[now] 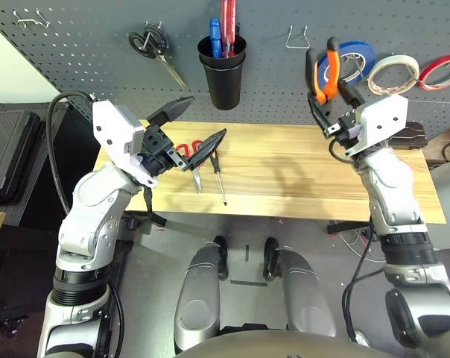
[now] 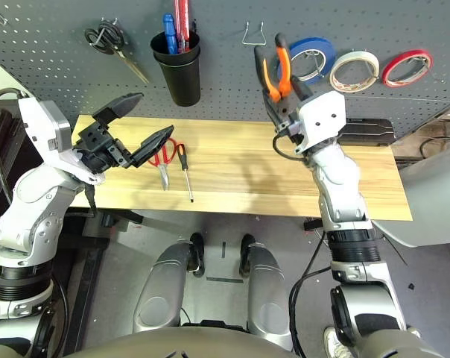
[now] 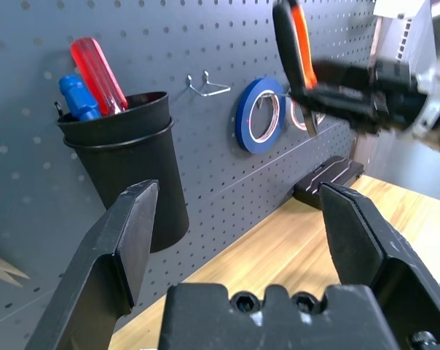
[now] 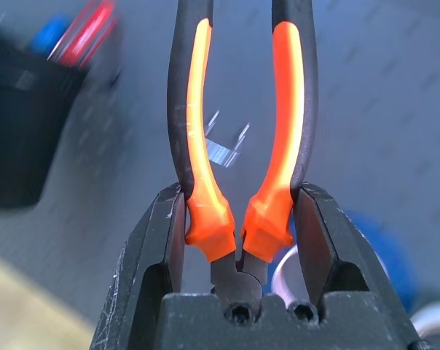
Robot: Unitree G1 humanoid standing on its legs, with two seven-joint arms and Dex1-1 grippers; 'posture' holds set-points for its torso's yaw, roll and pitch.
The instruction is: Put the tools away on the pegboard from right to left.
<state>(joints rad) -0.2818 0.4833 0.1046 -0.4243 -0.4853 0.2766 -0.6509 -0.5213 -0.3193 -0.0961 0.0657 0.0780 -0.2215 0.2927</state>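
My left jaws [image 1: 186, 127] stand spread to full width, empty, raised above the left end of the surface [image 1: 299, 171] and touching nothing. My right jaws [image 4: 238, 240] are clenched on the pliers [image 1: 323, 71], gripping them low on the two handles; the handles rise past the fingertips toward the pegboard [image 1: 83, 52], close by a bare wire hook [image 1: 297, 36].

On the surface, just beside my left jaws, lie the red-handled scissors [image 2: 164, 155] and, to their right, the slim screwdriver [image 2: 185, 168], close together. The surface is a pale wooden plank top with visible grain. A flat black case [image 2: 366, 130] rests at its back right.

The pegboard is a dark grey perforated panel. From left to right it carries black-handled scissors [image 1: 152, 43] on a hook, a tapered black cup [image 1: 223, 71] holding blue and red handled tools, the wire hook, then a blue tape roll [image 1: 357, 56], the cream tape roll [image 1: 393, 73] and a red tape roll [image 1: 441, 71], all hanging.
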